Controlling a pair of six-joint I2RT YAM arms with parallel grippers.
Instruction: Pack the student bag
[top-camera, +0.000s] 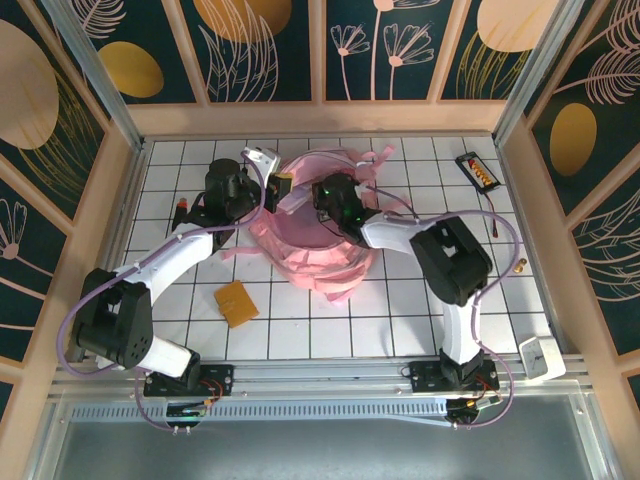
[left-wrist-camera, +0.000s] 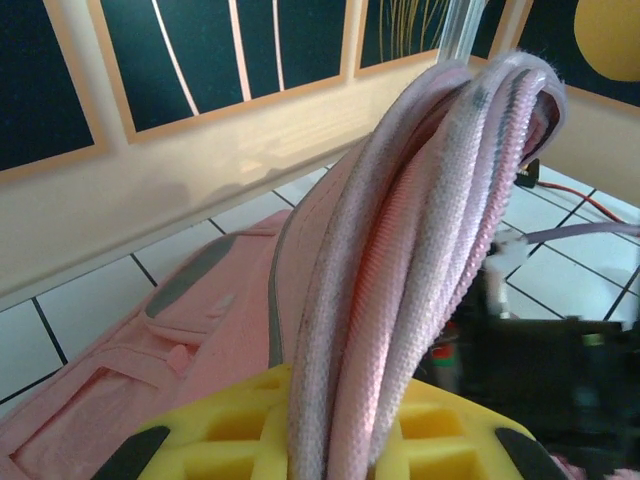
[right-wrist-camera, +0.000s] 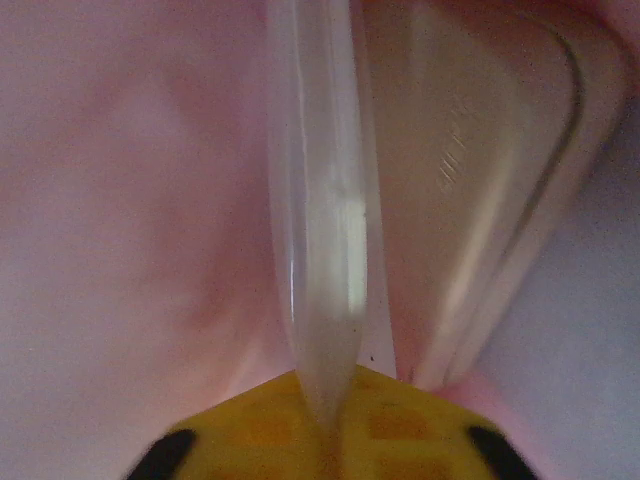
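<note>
1. Left gripper (left-wrist-camera: 340, 445): closed tight on a bunched fold of the pink rim and strap fabric and lifting it. It stands at the bag's far left edge. I judge it is holding the mouth open.
2. Flat tan square item (top-camera: 235, 303): lies on the tiled table near the left arm, apart from the bag and not yet packed.
3. Student bag (top-camera: 320, 265): the soft pink backpack sits mid-table between the two arms, mouth upward and its sides slumped in folds.
4. Right gripper (right-wrist-camera: 325, 405): reaches down inside the bag with pink fabric all round. A thin clear plastic piece (right-wrist-camera: 320, 220) stands edge-on between its fingers. Whether the fingers are pinching it or have let go, I cannot tell.
5. Rounded clear panel (right-wrist-camera: 480, 170): just right of that edge, possibly part of the same item.
6. Black case (top-camera: 478, 172): holds small coloured pieces and lies far right, well apart from the bag.
7. Step in hand, by my judgement: the clear item is being set into the bag.
8. Next move: free the clear item fully and lift the right arm straight out without snagging fabric, while the left lets go of the rim.
</note>
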